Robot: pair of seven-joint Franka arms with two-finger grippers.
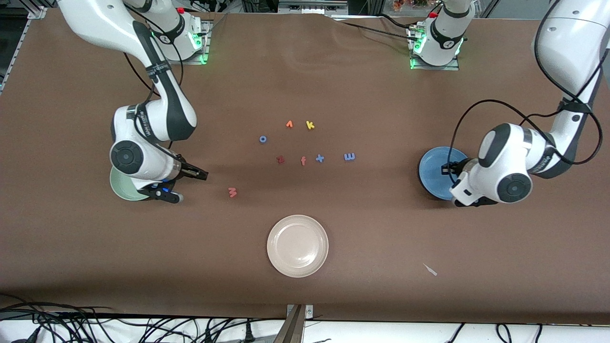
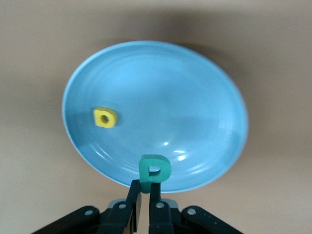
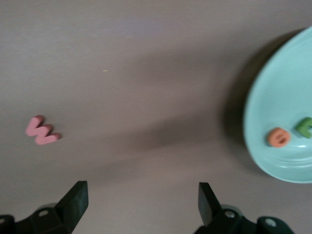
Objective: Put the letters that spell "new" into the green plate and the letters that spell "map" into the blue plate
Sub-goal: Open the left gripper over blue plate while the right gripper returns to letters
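My left gripper (image 2: 145, 189) is shut on the teal "p" (image 2: 155, 170) and hangs over the rim of the blue plate (image 2: 170, 87), where the yellow "a" (image 2: 105, 117) lies. In the front view this gripper (image 1: 447, 169) is over the blue plate (image 1: 431, 174). The periwinkle "m" (image 1: 349, 156) lies on the table mid-way between the arms. My right gripper (image 1: 183, 185) stands open and empty over bare table beside the green plate (image 1: 119, 186). That green plate (image 3: 278, 92) holds the orange "e" (image 3: 278, 137) and the green "n" (image 3: 304, 127). The salmon "w" (image 1: 232, 192) (image 3: 42, 131) lies on the table a short way from the open right gripper (image 3: 144, 195).
A cream-white plate (image 1: 298, 245) sits near the front camera. Loose letters lie mid-table: a blue "o" (image 1: 262, 139), an orange letter (image 1: 289, 124), a yellow "k" (image 1: 310, 125), a dark red "z" (image 1: 280, 159), a salmon "f" (image 1: 303, 161), a blue "x" (image 1: 320, 158). A white scrap (image 1: 430, 270) lies toward the left arm's end.
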